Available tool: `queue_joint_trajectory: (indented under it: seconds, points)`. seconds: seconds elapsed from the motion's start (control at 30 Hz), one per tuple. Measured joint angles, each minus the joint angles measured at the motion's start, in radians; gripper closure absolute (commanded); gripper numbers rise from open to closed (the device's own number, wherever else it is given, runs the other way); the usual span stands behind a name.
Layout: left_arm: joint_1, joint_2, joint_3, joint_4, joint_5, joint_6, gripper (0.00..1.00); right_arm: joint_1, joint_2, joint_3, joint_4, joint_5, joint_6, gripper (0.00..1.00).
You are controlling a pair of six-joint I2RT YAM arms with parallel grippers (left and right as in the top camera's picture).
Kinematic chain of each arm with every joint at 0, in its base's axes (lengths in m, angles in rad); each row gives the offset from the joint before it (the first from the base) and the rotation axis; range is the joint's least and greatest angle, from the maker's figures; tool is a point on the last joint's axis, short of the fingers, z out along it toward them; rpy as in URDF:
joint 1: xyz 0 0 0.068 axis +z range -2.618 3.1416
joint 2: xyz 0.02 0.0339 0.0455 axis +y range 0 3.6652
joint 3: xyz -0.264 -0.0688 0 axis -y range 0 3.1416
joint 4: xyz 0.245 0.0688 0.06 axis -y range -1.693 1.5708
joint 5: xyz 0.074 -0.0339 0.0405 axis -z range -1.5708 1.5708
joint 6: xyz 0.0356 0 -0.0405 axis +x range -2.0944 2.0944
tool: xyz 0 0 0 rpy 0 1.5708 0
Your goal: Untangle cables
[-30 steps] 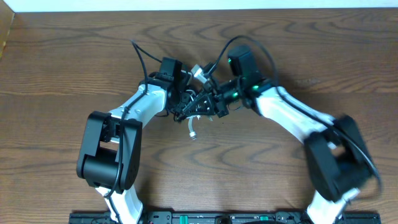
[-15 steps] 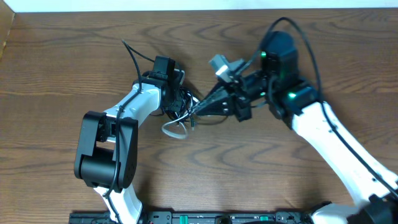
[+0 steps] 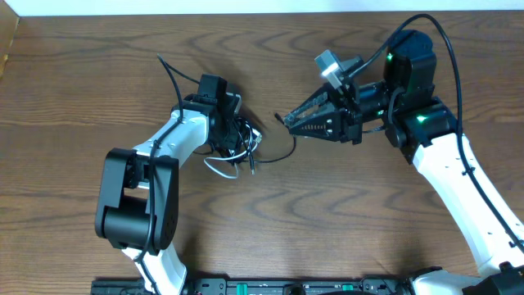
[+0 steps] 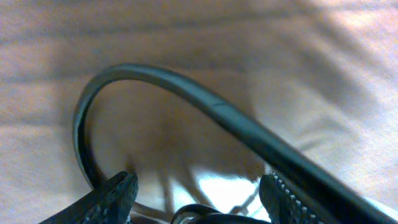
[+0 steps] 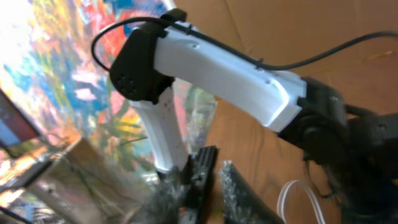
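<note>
We see the right gripper (image 3: pixel 284 121) opening above the table, clear of the black cable (image 3: pixel 282 156), which lies on the table and runs to the knot at the left gripper (image 3: pixel 236 138). The white cable (image 3: pixel 219 171) loops out just below the left gripper, well apart from the right one. In the left wrist view the left fingers (image 4: pixel 115 193) stand apart with strands between them; we cannot tell whether they grip. The wooden table (image 3: pixel 344 205) lies beneath.

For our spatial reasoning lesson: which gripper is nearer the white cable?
Left. The left gripper sits at the tangle, with the white cable looping out beside it. The right gripper is off to the side, well apart from it.
</note>
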Motion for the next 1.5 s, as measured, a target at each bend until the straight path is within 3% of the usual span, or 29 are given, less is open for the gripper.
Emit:
queue_joint_trajectory:
  seconds: [0.03,0.17,0.2,0.3,0.33,0.43,0.53,0.63,0.87,0.97,1.03,1.1,1.3,1.5]
  points:
    - [0.000,-0.011,-0.003,-0.011,0.023,0.001,0.32,-0.005,0.000,0.000,-0.022,0.006,0.002,0.53]
    - [-0.001,-0.106,-0.008,-0.042,0.101,0.002,0.32,-0.011,0.000,-0.002,-0.111,0.057,-0.029,0.46]
    - [-0.001,-0.147,-0.008,-0.042,0.115,0.003,0.39,-0.012,0.000,-0.002,-0.146,0.082,-0.040,0.46]
    - [-0.001,-0.265,-0.008,-0.043,0.145,-0.003,0.87,-0.014,0.000,-0.003,-0.249,0.169,-0.076,0.44]
    - [-0.001,-0.304,-0.008,-0.042,0.153,-0.005,0.92,-0.016,0.000,-0.003,-0.283,0.209,-0.085,0.43]
    - [-0.001,-0.372,-0.008,-0.043,0.163,-0.013,0.92,-0.016,0.000,-0.003,-0.363,0.322,-0.109,0.39]
    - [-0.002,-0.392,-0.008,-0.043,0.180,-0.028,0.43,-0.016,0.000,-0.004,-0.402,0.421,-0.125,0.33]
    - [-0.001,-0.392,-0.008,-0.044,0.193,-0.035,0.28,-0.016,0.000,-0.004,-0.405,0.472,-0.134,0.32]
    - [-0.001,-0.392,-0.008,-0.048,0.203,-0.039,0.29,-0.014,0.000,-0.004,-0.407,0.525,-0.140,0.27]
    - [-0.002,-0.392,-0.008,-0.062,0.204,-0.038,0.55,-0.014,0.000,-0.004,-0.412,0.540,-0.140,0.33]
    - [-0.002,-0.392,-0.008,-0.078,0.206,-0.054,0.65,-0.014,0.000,-0.004,-0.418,0.558,-0.143,0.34]
    - [-0.002,-0.392,-0.010,-0.089,0.207,-0.085,0.72,-0.012,0.000,-0.005,-0.449,0.605,-0.145,0.45]
    - [-0.018,-0.388,-0.062,-0.088,0.207,-0.185,0.71,-0.010,0.002,-0.010,-0.529,0.792,-0.151,0.68]
    - [-0.055,-0.335,-0.094,-0.119,0.123,-0.362,0.72,-0.007,0.037,-0.011,-0.557,0.851,-0.156,0.83]
